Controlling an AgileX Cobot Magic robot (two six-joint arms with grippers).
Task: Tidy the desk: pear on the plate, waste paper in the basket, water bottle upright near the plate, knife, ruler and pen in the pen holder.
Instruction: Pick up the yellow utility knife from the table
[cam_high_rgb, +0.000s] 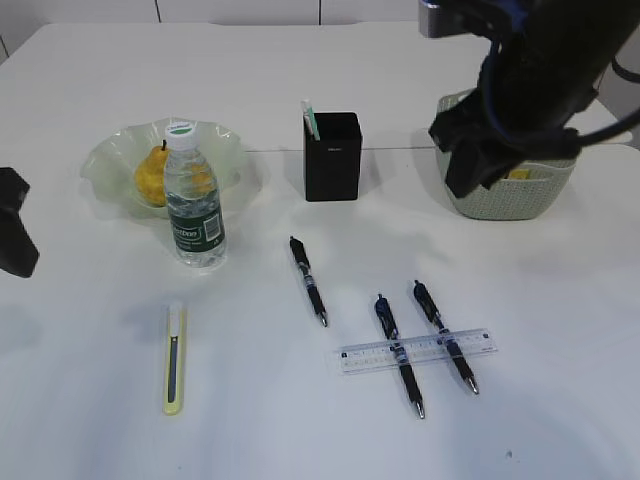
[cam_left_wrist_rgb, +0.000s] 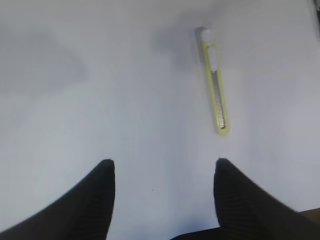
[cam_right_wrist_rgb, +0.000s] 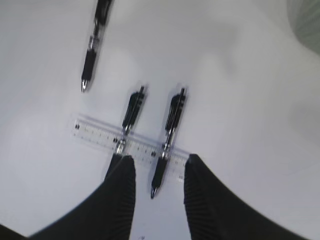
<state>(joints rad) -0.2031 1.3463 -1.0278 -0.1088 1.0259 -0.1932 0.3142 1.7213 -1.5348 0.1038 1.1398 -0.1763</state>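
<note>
Our right gripper (cam_right_wrist_rgb: 155, 172) hangs over the clear ruler (cam_right_wrist_rgb: 130, 142), jaws parted and empty, straddling a pen (cam_right_wrist_rgb: 167, 142) lying across it. Our left gripper (cam_left_wrist_rgb: 162, 172), spread wide and empty, hovers near the yellow utility knife (cam_left_wrist_rgb: 215, 82).

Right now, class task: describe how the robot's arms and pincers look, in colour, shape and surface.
Both arms are black. The right arm is bulky, with dark cables along it. The left pincer and right pincer each have two black, tapering fingers with finely ribbed inner faces. No markings show.
</note>
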